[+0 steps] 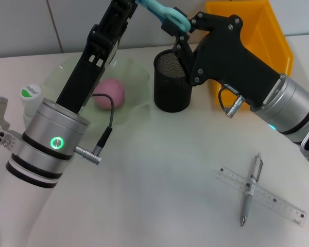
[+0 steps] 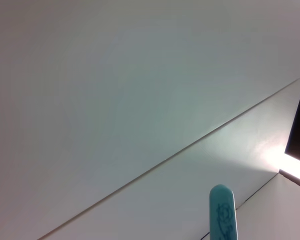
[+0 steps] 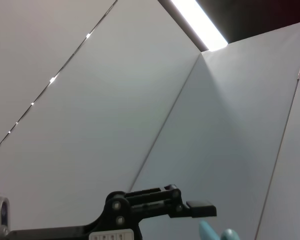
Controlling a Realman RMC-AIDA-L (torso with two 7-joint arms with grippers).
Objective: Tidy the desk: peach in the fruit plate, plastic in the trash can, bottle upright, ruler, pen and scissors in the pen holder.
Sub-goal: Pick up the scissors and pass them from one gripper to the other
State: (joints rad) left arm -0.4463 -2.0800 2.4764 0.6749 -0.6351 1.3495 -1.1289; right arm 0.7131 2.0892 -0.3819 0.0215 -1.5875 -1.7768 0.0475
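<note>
The teal scissors (image 1: 165, 14) hang high above the black mesh pen holder (image 1: 171, 85). My left gripper (image 1: 131, 4), at the top edge of the head view, is open at their blade end, whose teal tip (image 2: 222, 215) shows in the left wrist view. My right gripper (image 1: 177, 32) is closed on the handle loops from the right. The pink peach (image 1: 109, 93) lies in the pale green fruit plate (image 1: 136, 77). A clear ruler (image 1: 270, 198) and a silver pen (image 1: 251, 191) lie crossed on the desk at the front right. The bottle (image 1: 31, 95), with a green-and-white cap, stands at the far left.
The yellow bin (image 1: 252, 31) stands behind my right arm at the back right. My left arm runs diagonally over the plate's left side. The right wrist view shows the left gripper's black body (image 3: 140, 212) against the wall.
</note>
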